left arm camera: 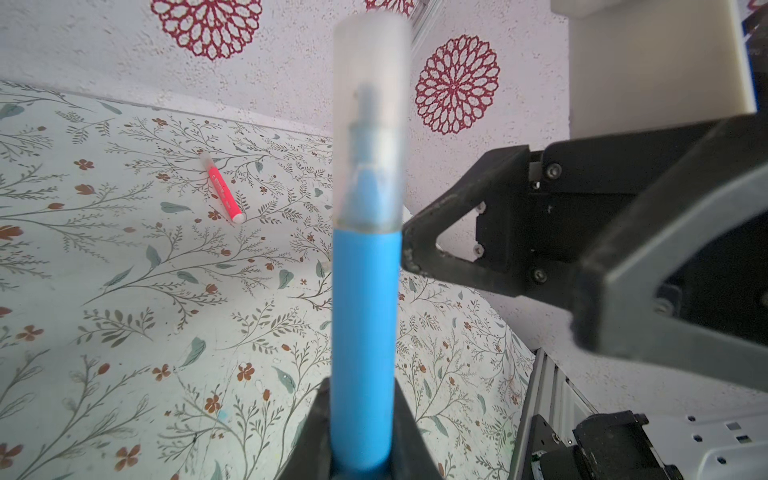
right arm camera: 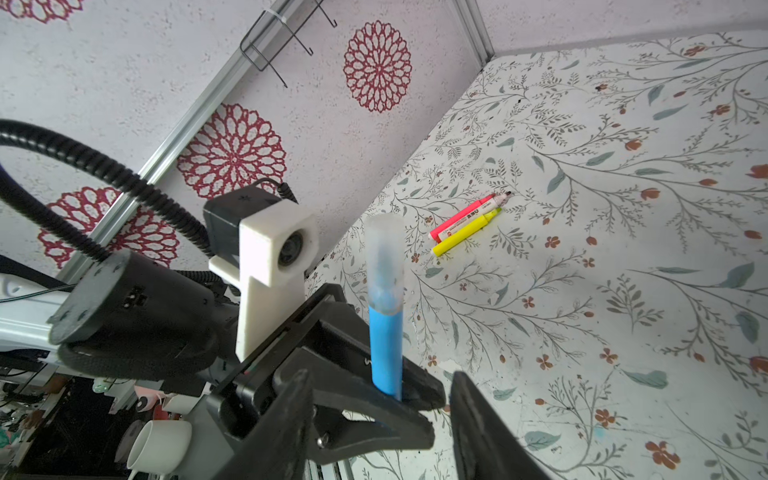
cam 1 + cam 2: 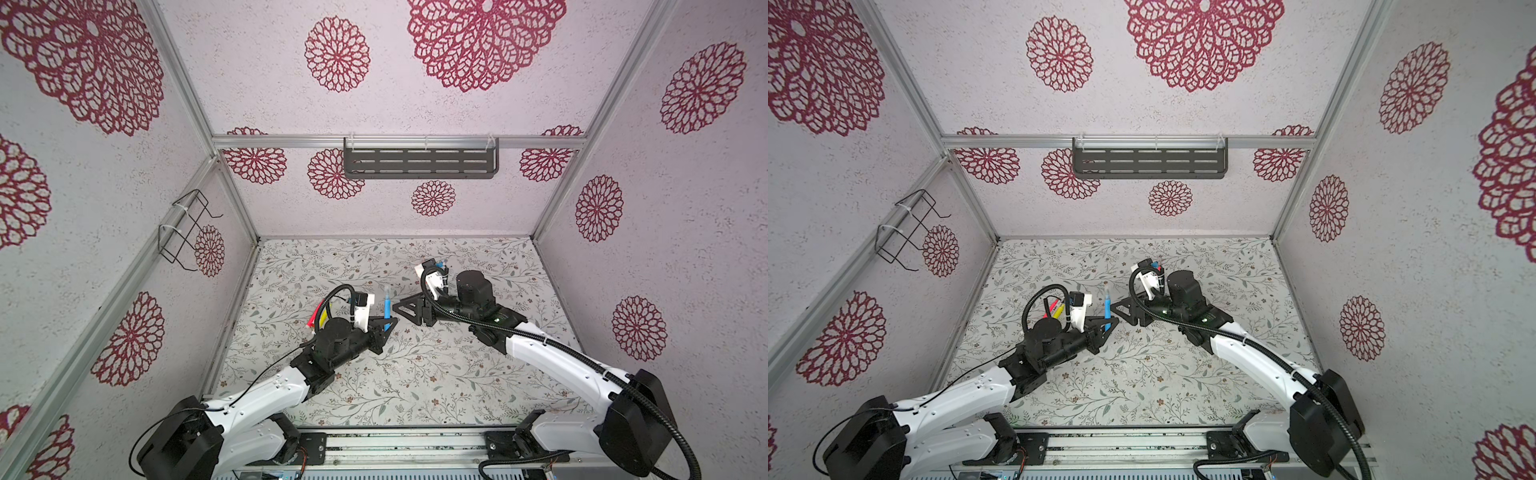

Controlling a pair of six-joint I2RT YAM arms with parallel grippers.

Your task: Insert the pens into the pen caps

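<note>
Gripping the blue pen, left hand; pale cap encloses its tip.

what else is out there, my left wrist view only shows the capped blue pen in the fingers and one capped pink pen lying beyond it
Observer: A yellow pen and a second pink pen lie side by side, uncapped. In both top views they are left of the left gripper, which holds your blue pen.
Operator: is the right gripper carrying a cap
Observer: No. The right wrist view shows the right gripper with its fingers apart and nothing between them.
</note>
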